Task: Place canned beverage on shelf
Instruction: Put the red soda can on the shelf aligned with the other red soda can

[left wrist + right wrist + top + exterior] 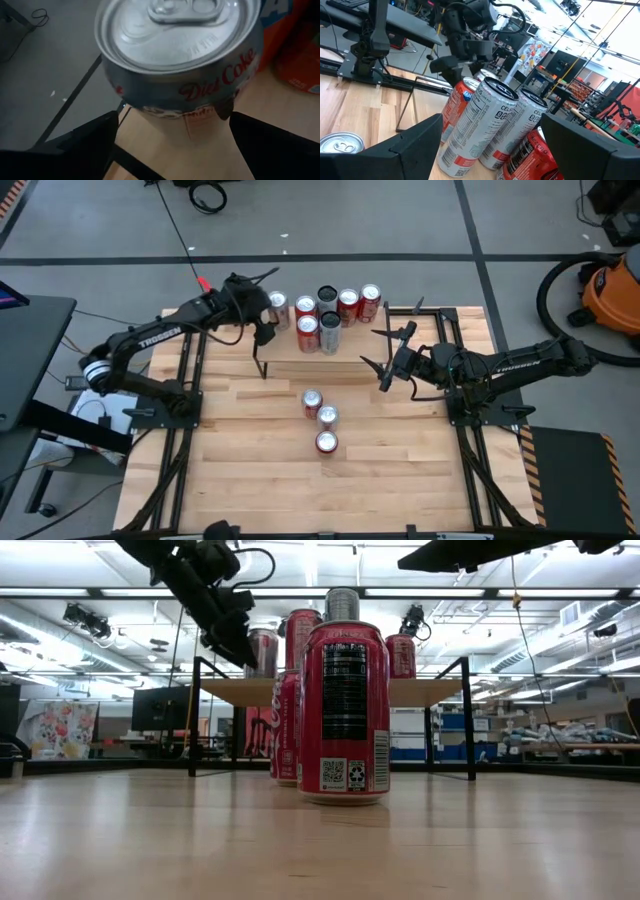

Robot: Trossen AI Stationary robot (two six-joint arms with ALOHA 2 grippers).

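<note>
My left gripper [268,318] stands released, its fingers [85,145] either side of a Diet Coke can [182,60] at the left end of the shelf [350,345]. I would back straight off without brushing it. My right gripper [385,360], also spread and empty, waits near the shelf's right end. Three cans [320,420] remain on the wooden tabletop [260,470], with grey floor and a workshop beyond.

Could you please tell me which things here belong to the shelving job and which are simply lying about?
Job:
- shelf
- Diet Coke can between the open left pincer fingers
- three cans on the table
- open right pincer

Lying about:
- orange vacuum
- cable coil
</note>
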